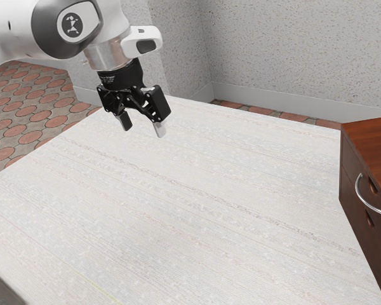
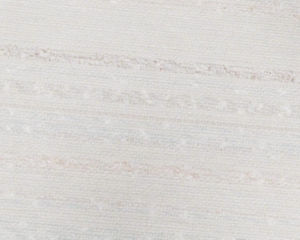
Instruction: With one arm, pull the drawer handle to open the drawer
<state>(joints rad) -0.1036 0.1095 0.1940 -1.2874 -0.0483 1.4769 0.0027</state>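
A dark red wooden drawer cabinet (image 1: 368, 171) stands at the exterior view's right edge, on the pale table (image 1: 197, 210). A curved silver handle (image 1: 364, 197) runs across its front, over the drawer face. My black gripper (image 1: 143, 126) hangs above the table's far left part, a long way from the cabinet. Its two fingers point down, stand apart and hold nothing. The wrist view looks straight down on the whitish, streaked table surface (image 2: 150, 125).
Broad bare tabletop lies between my gripper and the cabinet. Beyond the table there is a patterned red tile floor (image 1: 25, 108) at the left and a grey speckled wall (image 1: 292, 44) behind.
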